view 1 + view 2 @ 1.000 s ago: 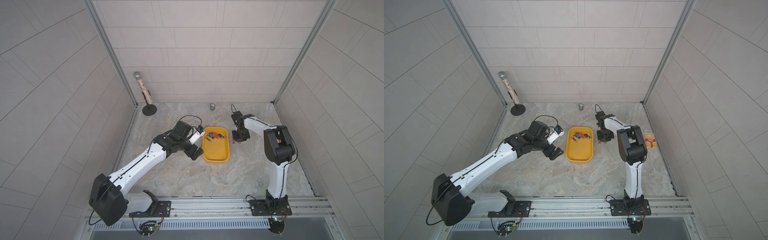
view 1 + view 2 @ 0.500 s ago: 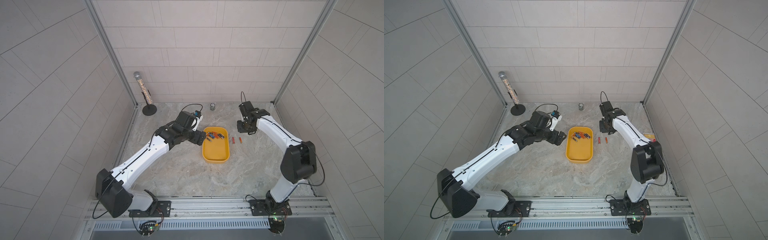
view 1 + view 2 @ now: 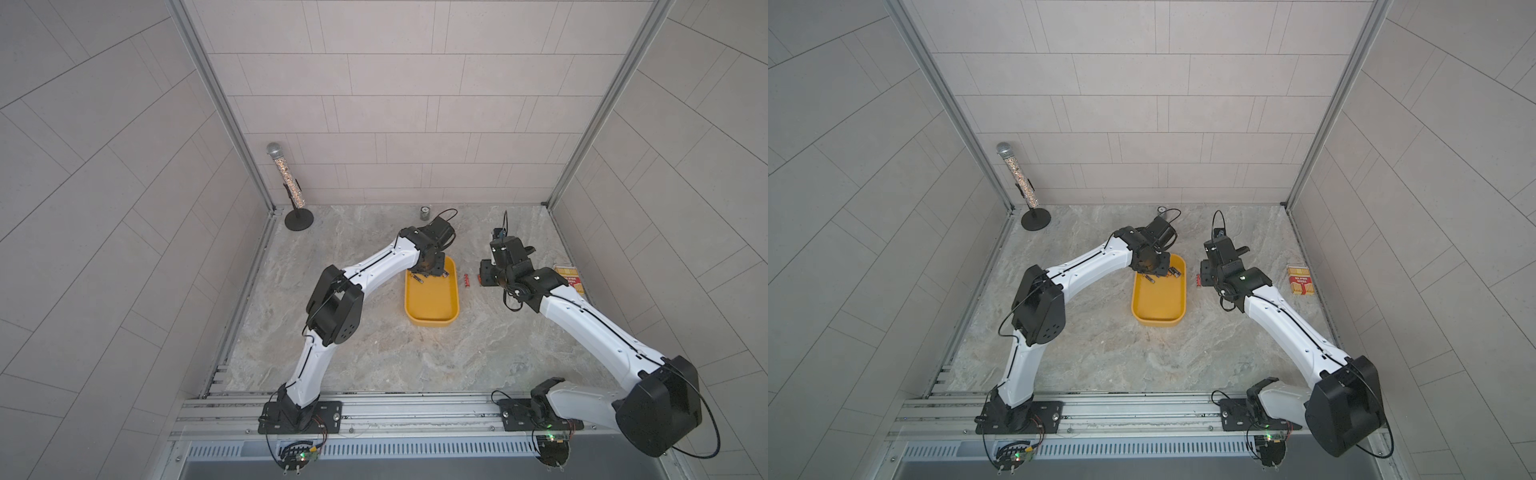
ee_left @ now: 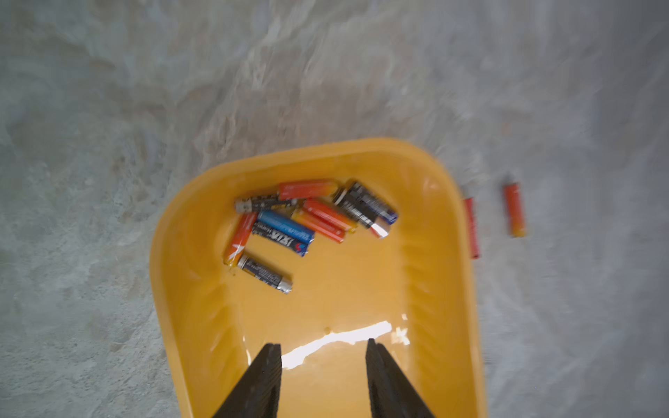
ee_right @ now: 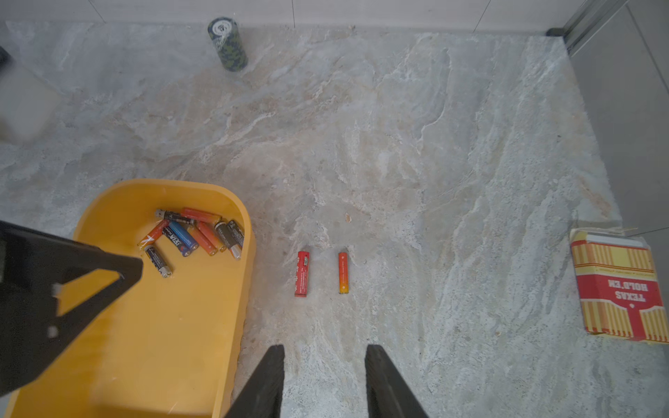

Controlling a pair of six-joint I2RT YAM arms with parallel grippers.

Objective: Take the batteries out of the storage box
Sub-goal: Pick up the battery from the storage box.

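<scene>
Only one text you can read for sure: "TEXAS HOLD'EM", white on the red band of the red-and-yellow packet (image 5: pixel 621 289), upside down in the right wrist view. The blue battery (image 4: pixel 286 228) carries white block letters, roughly "IXIA", too blurred for you to trust. The red battery (image 5: pixel 302 274) on the desk (image 5: pixel 398 144) has fine print along its side, illegible. Black batteries (image 4: pixel 365 208): print smeared, no read.

Setting: robot lab cell | tiled walls (image 3: pixel 415 104) are enclosing a marble-look tabletop (image 3: pixel 395 357) | two arms (image 3: pixel 374 270) are standing bolted to an aluminium rail (image 3: pixel 415 409)
</scene>
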